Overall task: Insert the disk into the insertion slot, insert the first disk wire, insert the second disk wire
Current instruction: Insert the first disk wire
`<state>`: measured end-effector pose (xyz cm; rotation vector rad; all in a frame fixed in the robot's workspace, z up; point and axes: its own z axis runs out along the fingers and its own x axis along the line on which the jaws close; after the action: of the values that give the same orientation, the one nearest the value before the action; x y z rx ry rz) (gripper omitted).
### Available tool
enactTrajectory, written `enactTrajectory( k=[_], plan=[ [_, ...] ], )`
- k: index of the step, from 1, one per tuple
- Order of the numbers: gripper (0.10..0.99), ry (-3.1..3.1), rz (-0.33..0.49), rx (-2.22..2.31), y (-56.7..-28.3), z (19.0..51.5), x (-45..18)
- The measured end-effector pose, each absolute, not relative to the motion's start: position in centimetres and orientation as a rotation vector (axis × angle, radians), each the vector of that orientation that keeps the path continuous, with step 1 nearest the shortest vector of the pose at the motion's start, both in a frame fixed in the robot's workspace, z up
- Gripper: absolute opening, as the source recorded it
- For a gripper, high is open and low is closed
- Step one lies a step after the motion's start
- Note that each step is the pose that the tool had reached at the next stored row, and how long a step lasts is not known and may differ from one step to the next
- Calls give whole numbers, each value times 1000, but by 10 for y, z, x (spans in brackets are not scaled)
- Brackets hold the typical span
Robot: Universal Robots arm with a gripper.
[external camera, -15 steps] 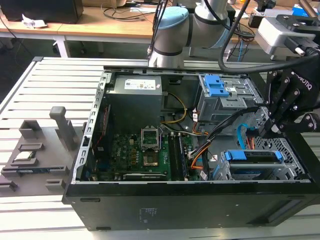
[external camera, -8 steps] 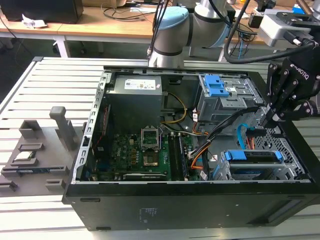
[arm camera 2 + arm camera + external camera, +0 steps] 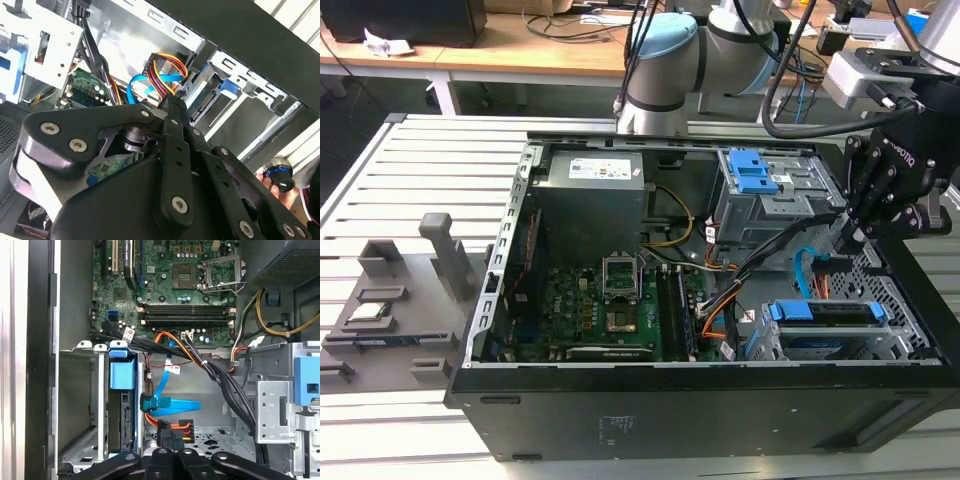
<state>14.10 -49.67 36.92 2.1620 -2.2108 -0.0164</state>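
The disk (image 3: 830, 312) lies inside the insertion slot (image 3: 898, 300), the silver perforated cage at the exterior view's lower right, with its blue carrier tab (image 3: 122, 375) facing the case's open middle. My gripper (image 3: 848, 238) hangs just above and behind that cage. In both wrist views its fingertips (image 3: 167, 440) are closed on a black plug with red, yellow and black wires (image 3: 176, 427), held near the disk's (image 3: 122, 415) end. A flat blue disk wire (image 3: 170, 404) loops loose beside the plug. The same wire bundle (image 3: 167, 67) rises from the gripper (image 3: 173, 102).
A taller grey cage with a blue latch (image 3: 758, 185) stands behind the slot. Thick black cables (image 3: 220, 375) cross between the motherboard (image 3: 600, 300) and the drive bays. The power supply (image 3: 590, 195) fills the back corner. A grey fixture (image 3: 395, 300) sits outside the case.
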Motion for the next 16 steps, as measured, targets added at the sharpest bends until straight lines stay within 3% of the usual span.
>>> enactTrajectory(
  k=[3, 5, 6, 7, 16],
  plan=[
    [106, -2208, -10, 2159, -497, 369, 141],
    [235, -2207, -7, 2158, -497, 369, 141],
    [235, -2206, -6, 2157, -497, 369, 141],
    [302, -2206, -5, 2157, -497, 369, 141],
    [302, -2196, 28, 2137, -497, 353, 141]
  ],
)
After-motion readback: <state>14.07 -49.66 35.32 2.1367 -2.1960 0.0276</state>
